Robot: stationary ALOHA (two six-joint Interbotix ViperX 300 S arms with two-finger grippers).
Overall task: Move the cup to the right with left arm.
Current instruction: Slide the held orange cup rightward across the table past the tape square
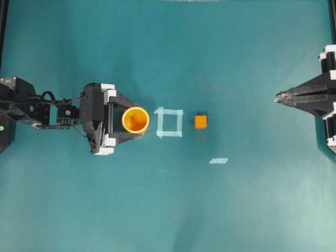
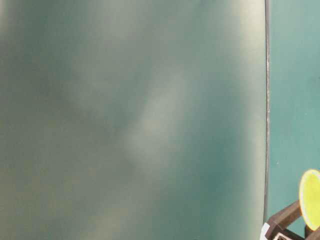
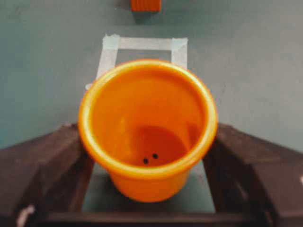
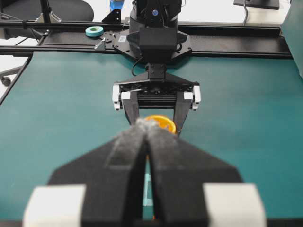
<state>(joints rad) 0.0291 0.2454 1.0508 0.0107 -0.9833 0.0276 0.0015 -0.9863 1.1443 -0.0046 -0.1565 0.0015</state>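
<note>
The yellow-orange cup (image 1: 135,119) stands upright on the teal table, just left of a pale tape square (image 1: 169,122). My left gripper (image 1: 137,121) reaches in from the left, one finger on each side of the cup. In the left wrist view the cup (image 3: 147,127) sits between both dark fingers (image 3: 57,161), and its rim touches them on either side. The left gripper is shut on the cup. The table-level view catches the cup's rim (image 2: 311,199). My right gripper (image 1: 276,97) rests shut at the far right, pointing left, with nothing in it (image 4: 147,125).
A small orange cube (image 1: 200,121) sits just right of the tape square, in line with the cup. A loose strip of pale tape (image 1: 218,160) lies lower right of the cube. Black frame rails run along the table's left and right edges.
</note>
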